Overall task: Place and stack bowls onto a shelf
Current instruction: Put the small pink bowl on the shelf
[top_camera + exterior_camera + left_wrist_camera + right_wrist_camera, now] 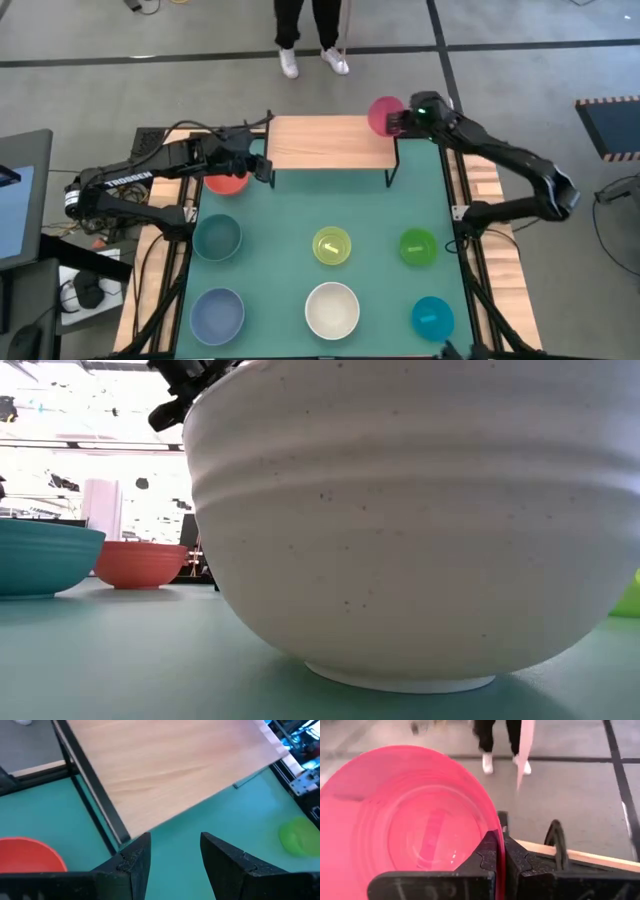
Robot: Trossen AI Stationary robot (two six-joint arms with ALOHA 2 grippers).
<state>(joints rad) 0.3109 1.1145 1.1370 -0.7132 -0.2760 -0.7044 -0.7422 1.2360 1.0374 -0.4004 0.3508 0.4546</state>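
at the far right corner of the shelf (330, 142), the right gripper (397, 121) is clenched on the rim of the magenta bowl (383, 113), which is held tilted on edge, its hollow turned to the wrist camera; a thin wall and faint rings are seen inside it (415, 820). the bowl hangs over the shelf's far right corner, partly past the edge. the light wood top is bare. at the shelf's left end, the left gripper (262, 165) is held with its fingers (137, 862) apart and nothing between them, just beside the black leg (95, 805). the red bowl (226, 181) rests on the green mat (380, 290) under that arm, near the leg. the other bowls are spread well apart nearer the front: dark teal (217, 238), yellow-green (332, 246), green (418, 246), pale blue (217, 315), white (332, 310) and bright blue (432, 316). open mat is left between them and the shelf. a person's legs (312, 35) are seen beyond the table.
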